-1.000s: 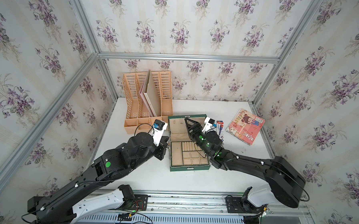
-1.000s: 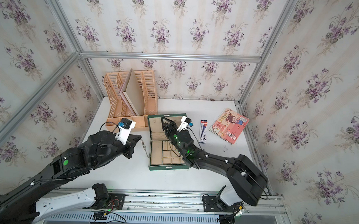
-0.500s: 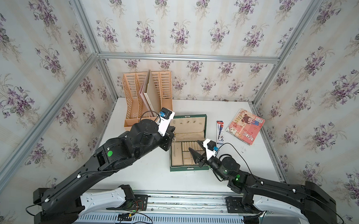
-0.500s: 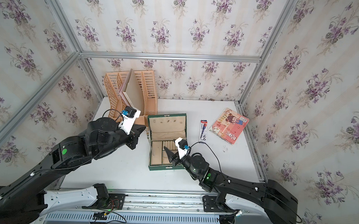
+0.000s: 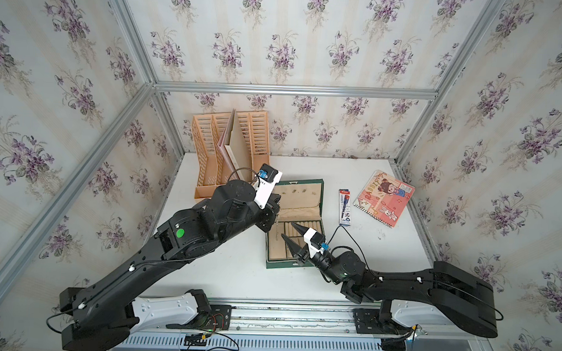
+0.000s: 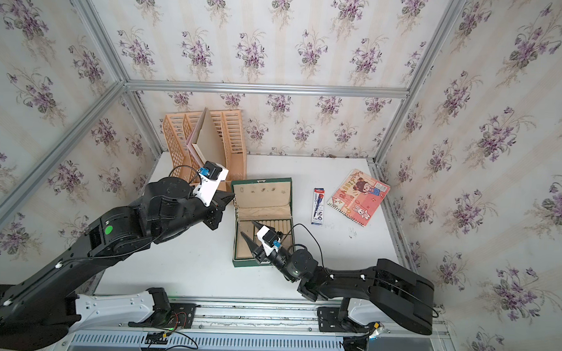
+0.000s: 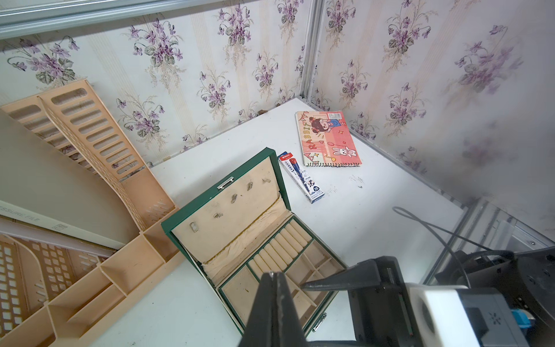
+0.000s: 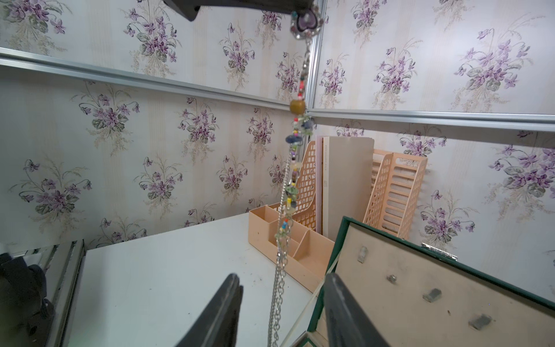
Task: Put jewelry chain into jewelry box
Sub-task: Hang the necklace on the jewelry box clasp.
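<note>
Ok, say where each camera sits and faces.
Top views: overhead, looking down at white table; left arm, right arm show.
Left wrist: raised, looking down into open dark green jewelry box; shut left gripper shows.
Right wrist: low, looking up the beaded silver jewelry chain; open right gripper shows.
Shared by wrist views: peach plastic organizer.

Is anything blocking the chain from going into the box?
Nothing visible is. The chain hangs from the shut left gripper by the edge of the open box. The open right gripper straddles it without blocking.
</note>
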Controlling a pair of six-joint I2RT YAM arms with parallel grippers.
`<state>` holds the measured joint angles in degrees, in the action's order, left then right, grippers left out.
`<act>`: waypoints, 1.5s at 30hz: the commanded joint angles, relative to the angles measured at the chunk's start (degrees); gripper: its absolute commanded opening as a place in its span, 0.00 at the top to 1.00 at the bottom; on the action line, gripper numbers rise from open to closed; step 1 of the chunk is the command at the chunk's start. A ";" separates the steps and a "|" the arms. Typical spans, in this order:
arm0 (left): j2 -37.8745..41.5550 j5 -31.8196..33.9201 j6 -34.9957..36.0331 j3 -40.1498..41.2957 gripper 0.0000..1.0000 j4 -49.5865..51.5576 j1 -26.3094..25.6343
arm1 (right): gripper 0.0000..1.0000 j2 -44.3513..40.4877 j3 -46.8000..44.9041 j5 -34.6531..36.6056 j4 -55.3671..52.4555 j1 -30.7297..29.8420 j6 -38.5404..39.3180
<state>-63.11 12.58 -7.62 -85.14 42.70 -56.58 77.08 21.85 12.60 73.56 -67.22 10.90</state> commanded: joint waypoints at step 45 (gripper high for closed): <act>0.76 -0.15 1.18 -0.84 1.00 -1.44 0.06 | 1.00 7.31 4.80 3.85 -3.93 0.07 -4.74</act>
<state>-62.63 11.99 -7.07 -85.89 42.68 -56.58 85.21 26.96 15.68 70.02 -67.16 6.20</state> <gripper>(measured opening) 0.054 0.068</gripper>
